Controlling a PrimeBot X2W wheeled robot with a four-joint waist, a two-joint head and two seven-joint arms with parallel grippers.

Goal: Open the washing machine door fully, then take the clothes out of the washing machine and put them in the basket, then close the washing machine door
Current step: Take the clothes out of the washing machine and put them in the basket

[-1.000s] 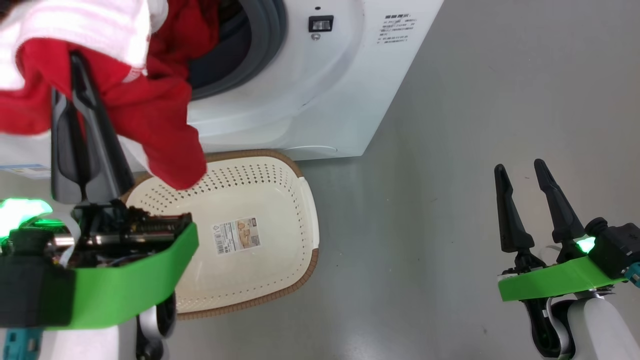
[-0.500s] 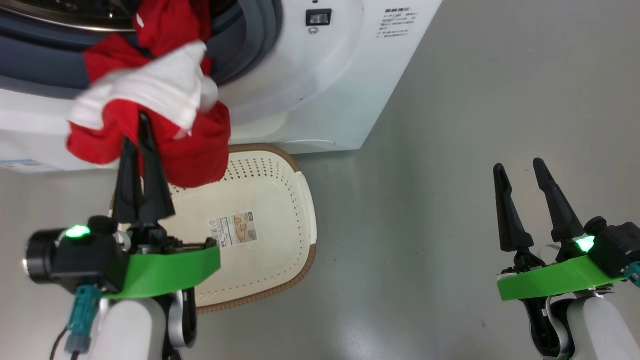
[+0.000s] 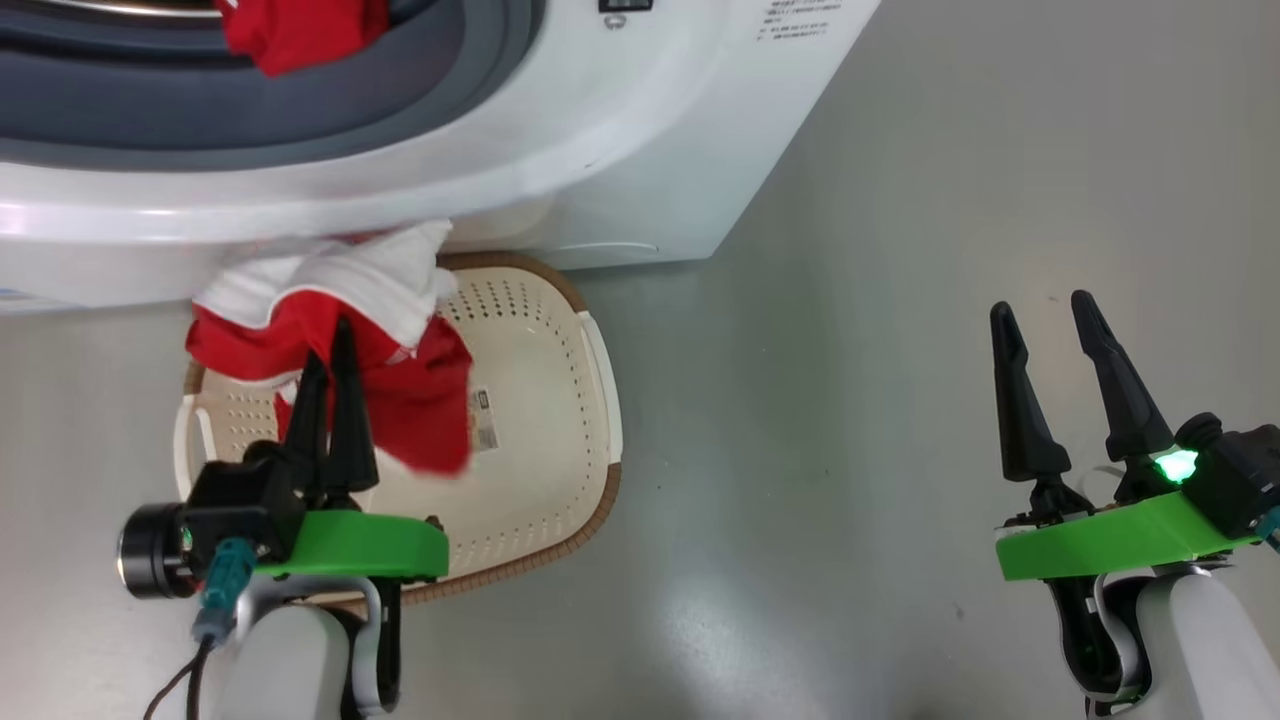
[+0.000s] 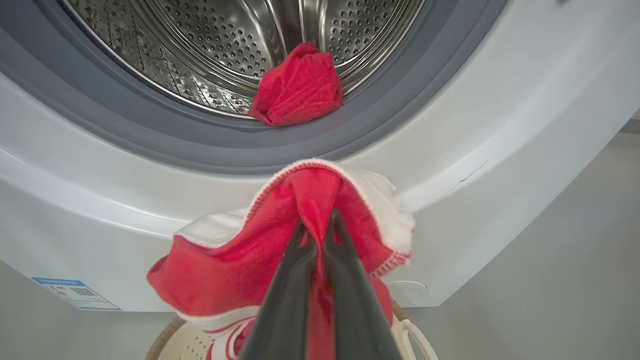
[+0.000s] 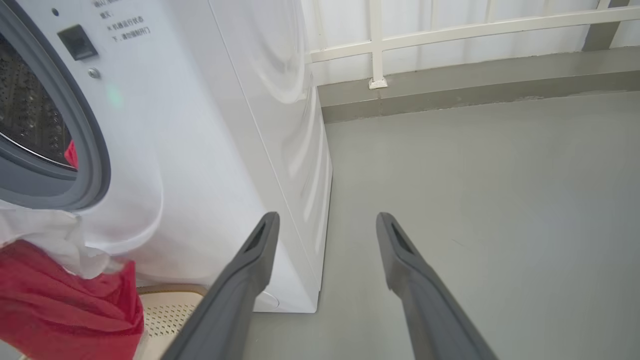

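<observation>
We pinch the clothes (image 3: 430, 400) tight in our left gripper (image 3: 332, 345), over the ten o'clock side of the basket (image 3: 540, 430). Our right gripper (image 3: 1041, 305), at four o'clock, stands wide and empty.

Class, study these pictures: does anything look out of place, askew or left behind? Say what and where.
One red garment sits crumpled at the drum's front edge in the washing machine, against the grey gasket. It is left behind while the left end effector holds a red-and-white garment over the basket.

The basket (image 3: 545, 450) sits before the washing machine (image 3: 650, 130) — clothes (image 3: 425, 410) hanging above it.
</observation>
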